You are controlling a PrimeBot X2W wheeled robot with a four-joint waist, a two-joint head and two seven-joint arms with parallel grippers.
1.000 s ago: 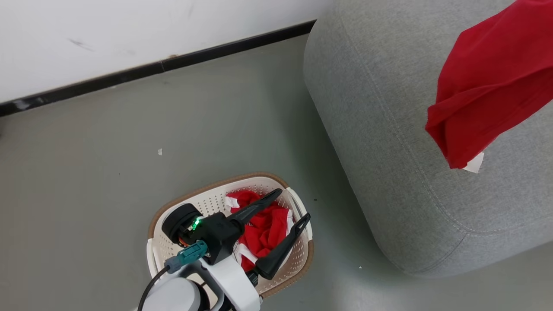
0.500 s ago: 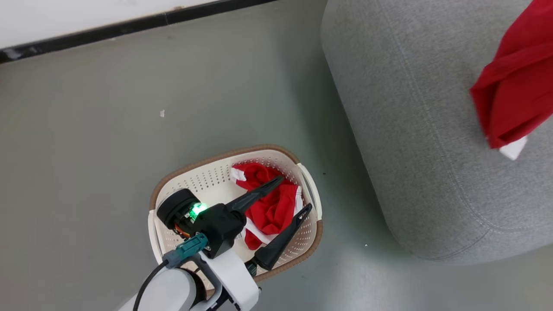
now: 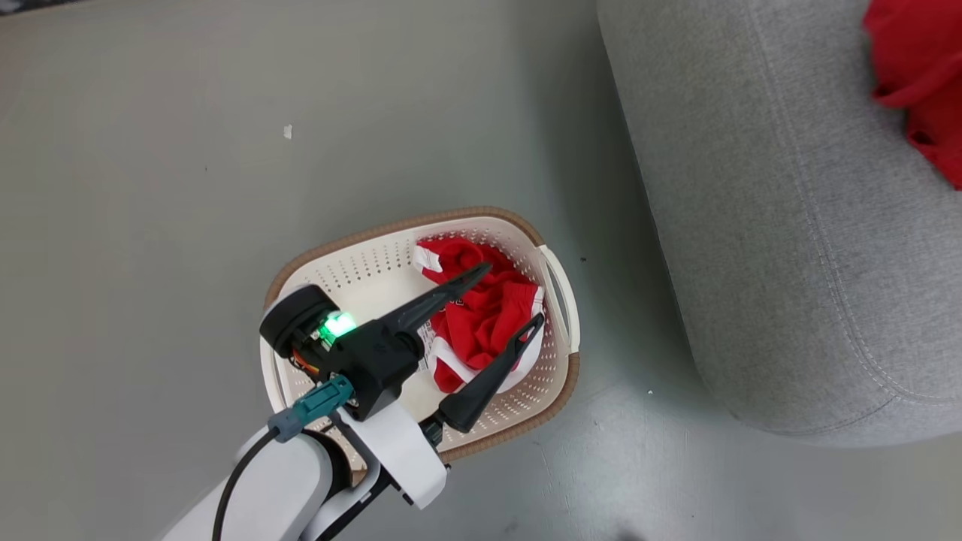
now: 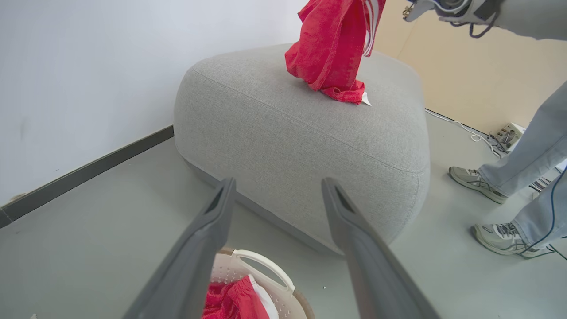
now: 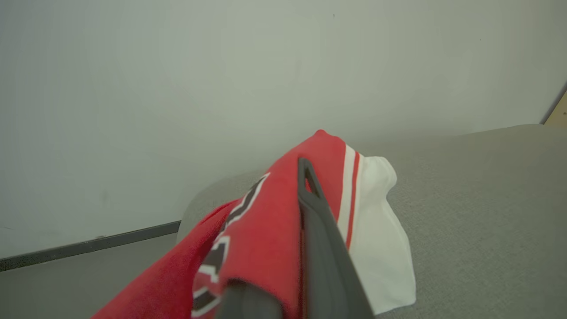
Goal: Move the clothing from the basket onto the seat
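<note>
- While the left gripper (image 3: 515,293) hangs wide open above the basket (image 3: 361,259), a red garment (image 3: 488,324) lies crumpled inside it.
- The right gripper (image 5: 301,177) is clamped on a second garment (image 4: 330,48), red with white stripes, whose lower end touches the grey seat (image 4: 288,133).

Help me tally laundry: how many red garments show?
2. One garment lies in the basket under the left gripper; the second garment hangs from the right gripper onto the seat. More may hide beneath.
</note>
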